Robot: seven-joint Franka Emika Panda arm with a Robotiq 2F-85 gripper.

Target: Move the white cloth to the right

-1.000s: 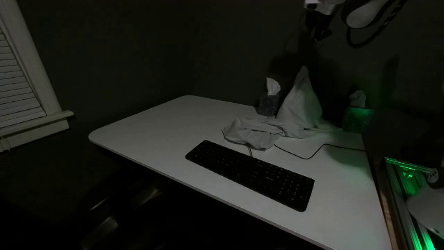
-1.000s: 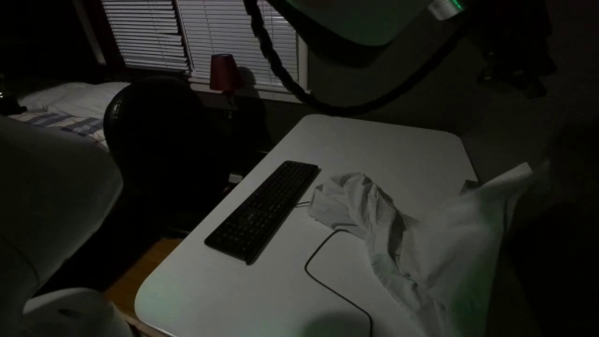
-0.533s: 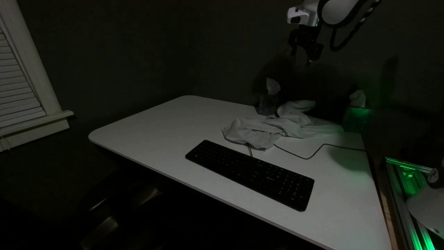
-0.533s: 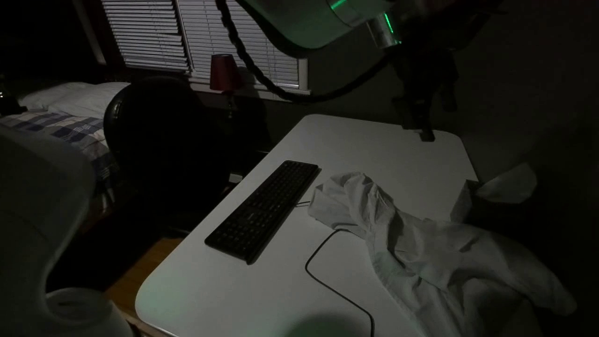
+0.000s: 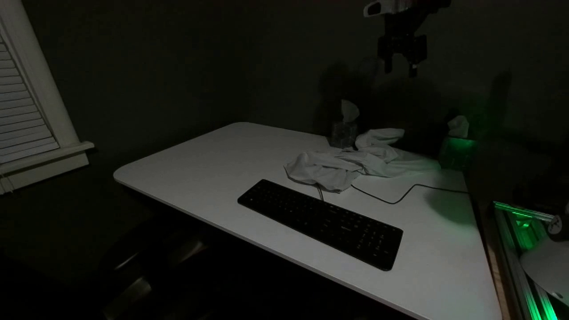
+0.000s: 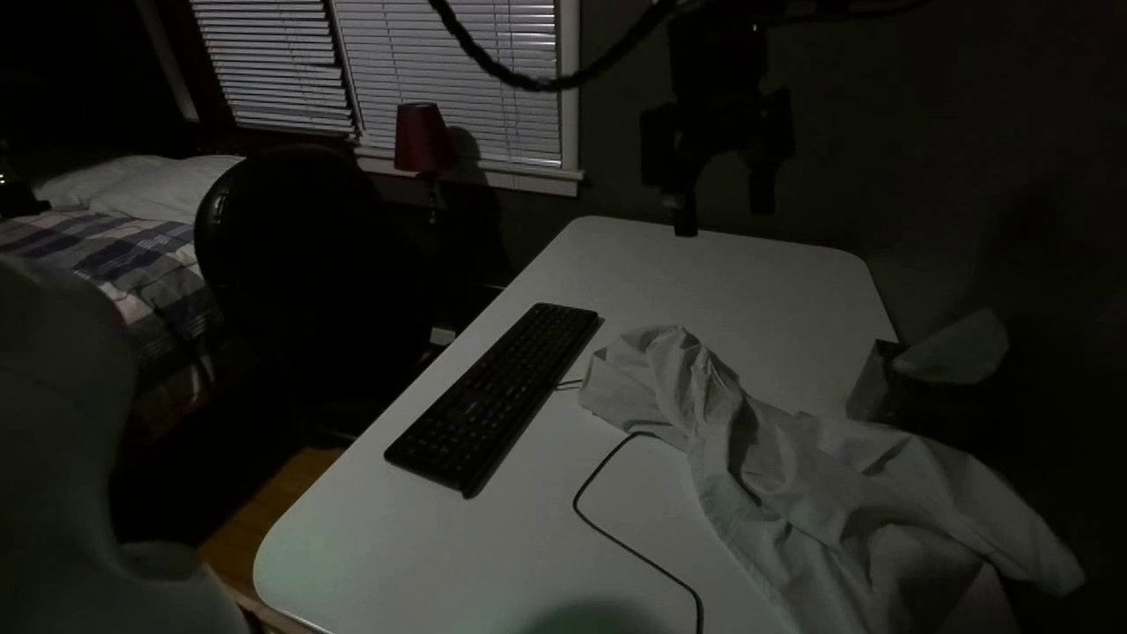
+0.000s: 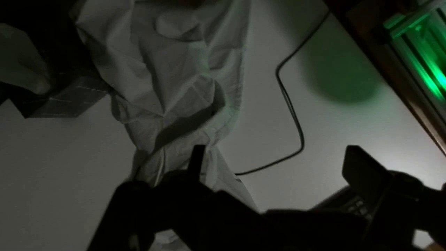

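The white cloth [image 5: 326, 169] lies crumpled along the back of the white table, seen in both exterior views. One end of the cloth [image 6: 933, 475] spreads toward the back edge, its folds low and loose. My gripper [image 5: 401, 70] hangs well above the table, fingers pointing down and spread apart. An exterior view shows the gripper [image 6: 724, 216] in the air with a gap between its fingers. In the wrist view the gripper [image 7: 276, 148] is wide open, with cloth, table and cable below the gap. The cloth [image 7: 184, 66] lies beneath, apart from the fingers.
A black keyboard [image 5: 320, 222] lies in front of the cloth, and a thin cable [image 6: 577, 506] curves beside it. Tissue boxes stand at the back: one box [image 5: 343, 134] against the cloth, another box [image 5: 458, 153] near the table's corner. A dark wall rises behind.
One second ago the cloth stood in a tall peak below the gripper; it has collapsed onto the table. The fingers have spread open, and the gripper has swung away from the cloth's raised end.
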